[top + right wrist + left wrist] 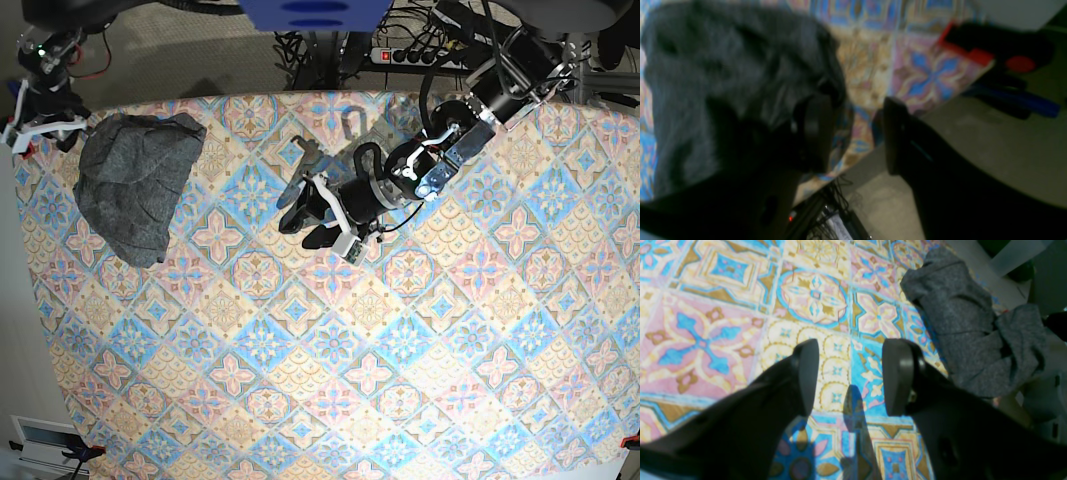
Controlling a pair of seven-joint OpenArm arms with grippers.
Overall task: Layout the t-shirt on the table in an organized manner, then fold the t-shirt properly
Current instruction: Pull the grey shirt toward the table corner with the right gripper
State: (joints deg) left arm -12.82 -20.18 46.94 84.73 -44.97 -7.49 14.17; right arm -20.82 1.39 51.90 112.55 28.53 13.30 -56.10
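Note:
The t-shirt (130, 185) lies crumpled in a dark-grey heap near the table's (400, 400) far left corner. In the left wrist view the t-shirt (973, 330) sits at the upper right, well apart from my left gripper (850, 376). That gripper hangs open over bare patterned cloth near the table's middle (298, 232). My right gripper (853, 136) is open at the table's edge beside the t-shirt (723, 83). One of its fingers (813, 133) is against the heap's rim, and patterned cloth, table edge and floor show between the fingers.
The right arm (45, 90) stands at the table's far left corner. Beyond that edge are grey floor, a red-and-black object (973, 53), a blue bar (1017, 100) and cables. A power strip (410, 55) lies behind the table.

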